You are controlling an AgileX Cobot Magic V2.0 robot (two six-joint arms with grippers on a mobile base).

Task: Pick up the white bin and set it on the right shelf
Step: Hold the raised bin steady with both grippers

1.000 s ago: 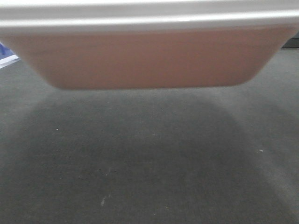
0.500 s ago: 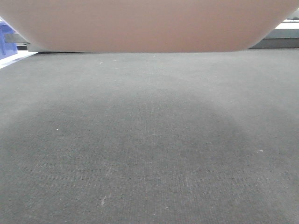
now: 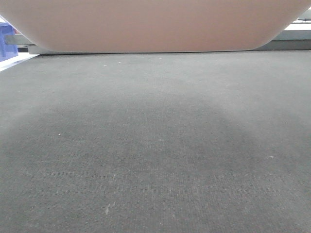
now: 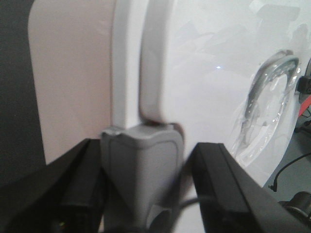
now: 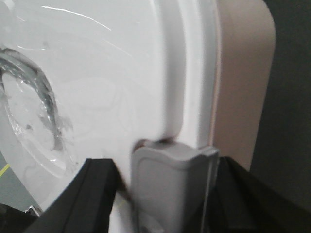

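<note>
The white bin [image 3: 155,24] hangs above the dark carpet, only its pinkish underside showing along the top of the front view. In the left wrist view my left gripper [image 4: 146,165] is shut on the bin's grey end latch [image 4: 141,165], under the glossy lid [image 4: 209,73] with its recessed handle [image 4: 272,97]. On the other end my right gripper [image 5: 165,179] is likewise shut on a grey latch [image 5: 170,184], beside the lid [image 5: 107,73] and pale side wall [image 5: 240,82]. The right shelf is out of view.
Dark grey carpet [image 3: 155,145] fills the front view below the bin. A blue bin [image 3: 7,41] peeks in at the far left, with a pale strip of floor [image 3: 12,60] under it. Low grey and dark edges [image 3: 291,43] lie behind at the right.
The bin has risen: a second ago its rim and whole side filled the upper frame, now only its bottom edge shows. Little differs from half a second ago.
</note>
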